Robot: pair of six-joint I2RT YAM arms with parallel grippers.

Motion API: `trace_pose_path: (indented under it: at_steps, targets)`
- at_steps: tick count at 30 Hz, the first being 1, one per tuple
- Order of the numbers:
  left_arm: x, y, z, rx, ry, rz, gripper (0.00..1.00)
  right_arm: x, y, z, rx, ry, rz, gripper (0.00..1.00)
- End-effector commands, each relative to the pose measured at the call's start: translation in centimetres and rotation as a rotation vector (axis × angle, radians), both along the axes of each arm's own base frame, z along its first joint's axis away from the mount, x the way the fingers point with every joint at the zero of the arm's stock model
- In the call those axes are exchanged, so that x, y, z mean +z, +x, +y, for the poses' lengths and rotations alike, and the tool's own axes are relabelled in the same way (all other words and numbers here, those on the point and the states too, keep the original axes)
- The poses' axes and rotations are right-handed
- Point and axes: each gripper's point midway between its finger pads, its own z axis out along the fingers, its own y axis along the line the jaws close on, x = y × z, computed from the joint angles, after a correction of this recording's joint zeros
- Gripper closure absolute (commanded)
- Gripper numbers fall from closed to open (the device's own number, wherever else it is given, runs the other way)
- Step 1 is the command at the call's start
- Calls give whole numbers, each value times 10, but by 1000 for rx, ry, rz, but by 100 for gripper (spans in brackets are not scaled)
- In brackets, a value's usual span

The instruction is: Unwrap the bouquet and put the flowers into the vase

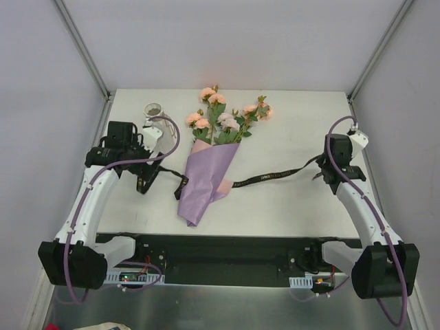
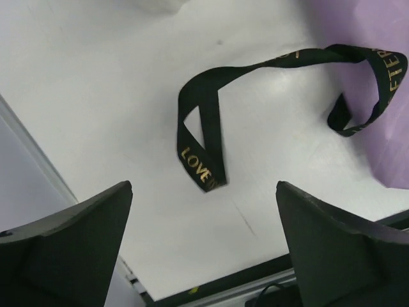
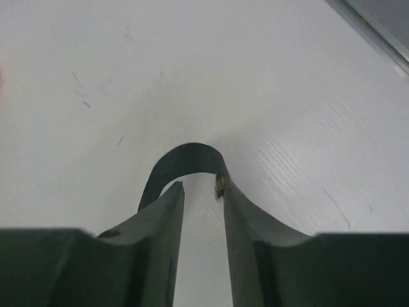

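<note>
The bouquet [image 1: 210,161] is lying flat near the middle of the white table [image 1: 295,130] in the top view. Its lilac paper cone [image 1: 205,180] is pointing its tip toward 7 o'clock. The flowers [image 1: 223,115], peach and pale pink with green leaves, are fanning out of the cone's mouth toward 12 and 1 o'clock; their stems are sitting inside the paper.

The black ribbon [image 1: 271,177] is trailing loose off the cone on both sides, one tail toward 3 o'clock and the other toward 9 o'clock.

The vase [image 1: 152,110] is standing upright at 10 o'clock from the bouquet, near the far left corner; it is sitting apart from the blooms and just beside the left arm's wrist.

The left gripper [image 1: 146,181] is hovering at 9 o'clock from the cone. Its fingers [image 2: 77,236] are standing wide apart and holding nothing; in the left wrist view the ribbon's gold-lettered end is lying on the table between them.

The right gripper [image 1: 320,176] is sitting at 3 o'clock, at the ribbon's far end. Its fingers [image 3: 160,224] are standing narrow, with a slim gap showing bare table. The ribbon is arching just beyond the tips and touching one of them; whether it is caught there cannot be told.
</note>
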Motion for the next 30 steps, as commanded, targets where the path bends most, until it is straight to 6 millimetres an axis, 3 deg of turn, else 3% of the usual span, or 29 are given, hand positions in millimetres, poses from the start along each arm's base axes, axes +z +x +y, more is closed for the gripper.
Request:
trace_pose_path:
  at_steps: [1, 2, 5, 8, 11, 12, 15, 17, 20, 24, 30]
  targets:
    - [-25, 10, 31, 61, 163, 25, 1, 12, 1, -5, -19, 13, 32, 47]
    - [-25, 11, 30, 65, 160, 32, 1, 13, -2, -6, -26, 10, 44, 29]
    - [-7, 15, 13, 23, 85, -10, 1, 16, -12, -14, -53, -34, 64, 15]
    - [12, 5, -20, -91, 13, -32, 1, 31, -15, -6, -13, -111, 36, 11]
    - [9, -13, -62, -233, -39, -7, 1, 46, -10, 36, 133, -195, -14, 8]
    - [-1, -20, -72, -269, -56, 25, 1, 49, -10, 66, 218, -257, -22, 8]
    - [-34, -17, -90, -278, -104, 121, 1, 50, -11, 113, 337, -364, -8, 7]
    - [-64, -7, -88, -248, -63, 197, 1, 47, -14, 123, 356, -378, -6, 7]
    - [-94, 21, -78, -215, 33, 172, 1, 46, -18, 127, 384, -344, -42, 7]
    - [-115, 33, -81, -231, 71, 166, 1, 59, -25, 124, 404, -294, -117, 8]
    - [-146, 32, -96, -303, 143, 183, 2, 63, -33, 117, 391, -256, -143, 9]
